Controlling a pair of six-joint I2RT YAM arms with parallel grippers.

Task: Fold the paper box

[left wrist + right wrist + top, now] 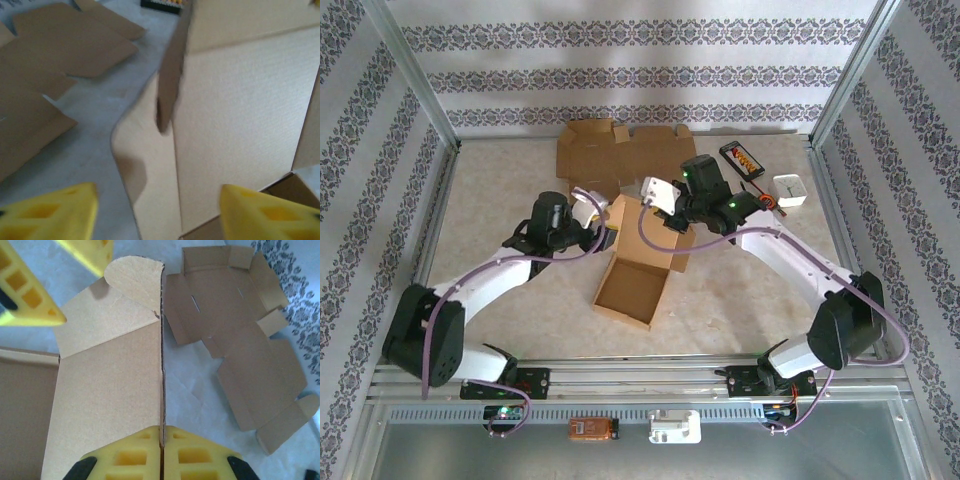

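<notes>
The paper box (632, 285) lies half folded in the middle of the table, its tray open and its lid (650, 235) standing up at the far side. My right gripper (161, 432) is shut on the lid's far edge, with the thin cardboard pinched between the yellow fingers (130, 455). The lid panel (107, 390) and its rounded flap (135, 277) stretch away from that grip. My left gripper (157, 215) is open, its yellow fingers (55, 212) spread wide in front of the lid's flap (150, 170), apart from it. From above, my left gripper (592, 212) is at the lid's left and my right gripper (665, 212) at its right.
A second, unfolded cardboard blank (600, 150) lies flat at the back of the table, and is also in the right wrist view as the blank (235, 340). A black tray with orange pieces (742, 158) and a small white box (790, 190) sit at the back right.
</notes>
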